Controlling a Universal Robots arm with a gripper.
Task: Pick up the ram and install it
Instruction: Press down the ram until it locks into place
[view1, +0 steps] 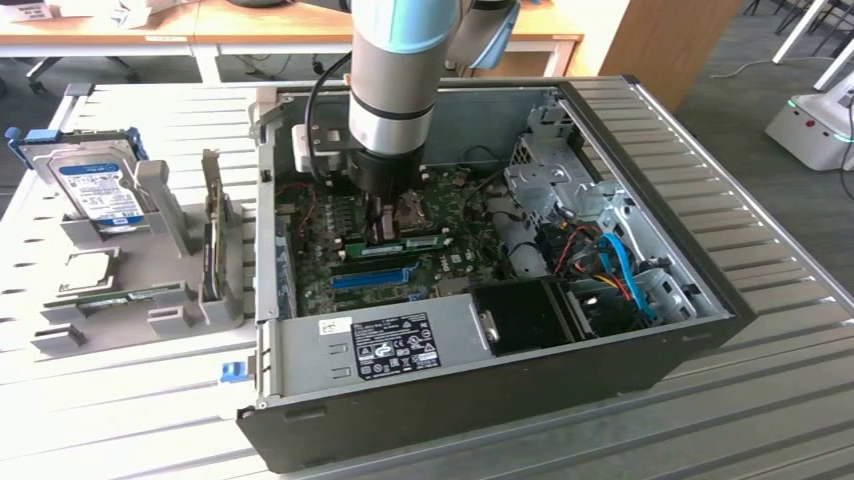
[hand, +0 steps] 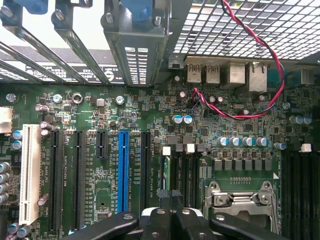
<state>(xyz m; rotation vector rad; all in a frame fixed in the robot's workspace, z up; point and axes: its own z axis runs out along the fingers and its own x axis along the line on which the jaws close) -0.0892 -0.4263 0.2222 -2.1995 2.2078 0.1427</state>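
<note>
My gripper (view1: 387, 222) reaches down into the open computer case, over the green motherboard (view1: 454, 265). In the wrist view its black fingertips (hand: 170, 200) are pressed together, shut, right above the black memory slots (hand: 184, 170). The ram (view1: 414, 241) is a narrow green stick that sits on edge along those slots, just under and beside the fingers. From the wrist it shows as a thin green edge (hand: 167, 172). I cannot tell whether the fingertips touch it or pinch it.
A blue slot (hand: 123, 170) and a metal processor socket (hand: 240, 200) flank the memory slots. A red and black wire (hand: 270, 65) loops above the board. On the exterior view's left, a grey rack (view1: 174, 320) holds a hard drive (view1: 91, 188) and another green stick (view1: 114, 297).
</note>
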